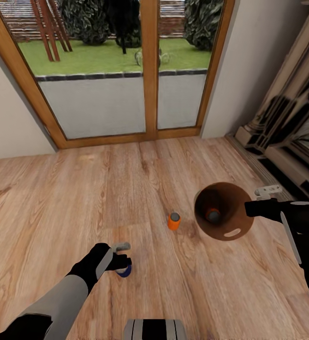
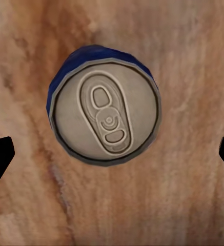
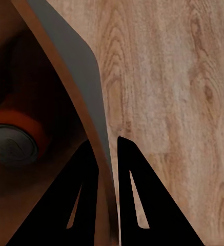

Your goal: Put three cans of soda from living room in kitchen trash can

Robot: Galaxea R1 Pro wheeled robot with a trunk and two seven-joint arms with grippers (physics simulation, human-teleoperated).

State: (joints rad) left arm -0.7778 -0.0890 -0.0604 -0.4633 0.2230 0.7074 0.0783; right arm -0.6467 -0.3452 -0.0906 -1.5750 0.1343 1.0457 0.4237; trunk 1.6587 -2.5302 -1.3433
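A blue can of soda (image 1: 125,271) stands upright on the plank floor, its silver top (image 2: 105,111) facing the left wrist camera. My left gripper (image 1: 120,259) hovers right above it, open, with its fingertips (image 2: 0,156) spread wide on either side. An orange can (image 1: 174,220) stands on the floor further ahead. My right gripper (image 1: 249,208) is shut on the rim of the trash can (image 1: 234,232), its wall (image 3: 73,66) pinched between the fingers (image 3: 135,200). Inside the bin lies another orange can (image 1: 213,215), also seen in the right wrist view (image 3: 17,134).
This is the living room. Wood-framed glass doors (image 1: 149,71) close off the far side and the ornate fireplace (image 1: 291,127) lines the right. Bare plank floor (image 1: 55,203) spreads to the left and ahead.
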